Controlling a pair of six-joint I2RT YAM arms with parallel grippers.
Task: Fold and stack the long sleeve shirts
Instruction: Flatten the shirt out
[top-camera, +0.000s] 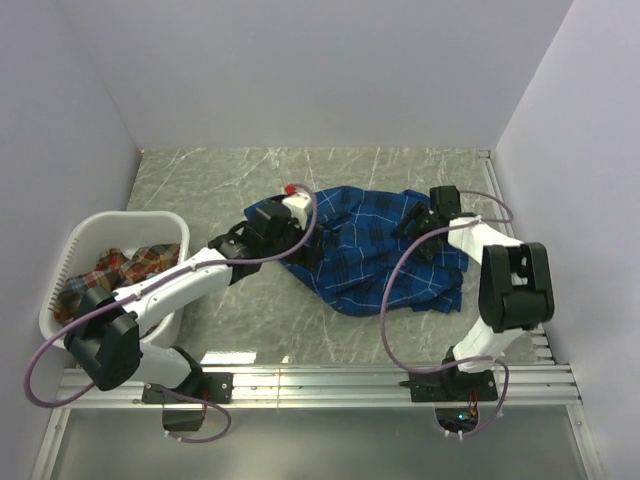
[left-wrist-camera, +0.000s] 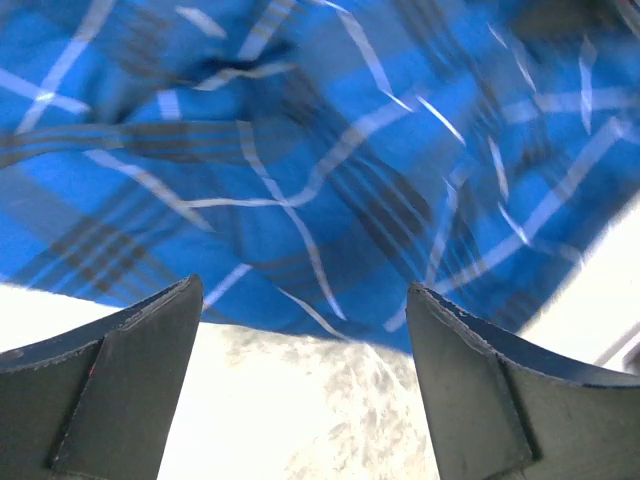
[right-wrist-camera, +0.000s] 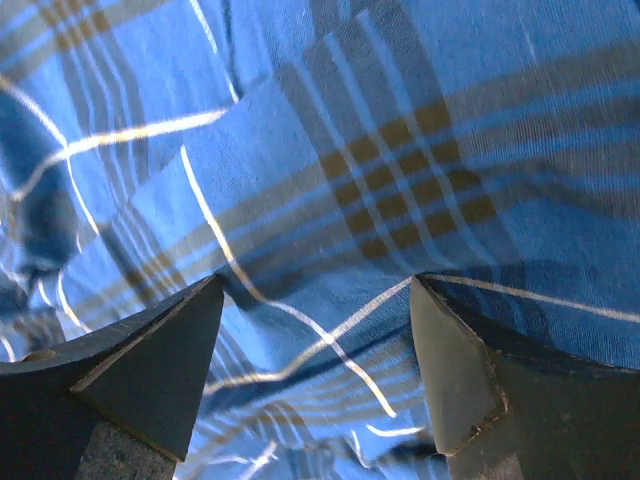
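The royal blue plaid shirt (top-camera: 375, 250) lies crumpled on the grey marbled table, between my two grippers. My left gripper (top-camera: 283, 222) is at the shirt's left edge; in the left wrist view its jaws are wide open (left-wrist-camera: 305, 300) over bare table, with the blue cloth (left-wrist-camera: 300, 150) just beyond the fingertips. My right gripper (top-camera: 428, 225) is at the shirt's right side; its jaws are open (right-wrist-camera: 315, 285) and pressed onto the blue cloth (right-wrist-camera: 400, 130), with cloth filling the gap. The red-orange plaid shirt (top-camera: 125, 268) lies in the basket.
A white plastic laundry basket (top-camera: 125, 222) stands at the left of the table beside my left arm. White walls enclose the back and sides. A slatted metal rail (top-camera: 320, 382) runs along the near edge.
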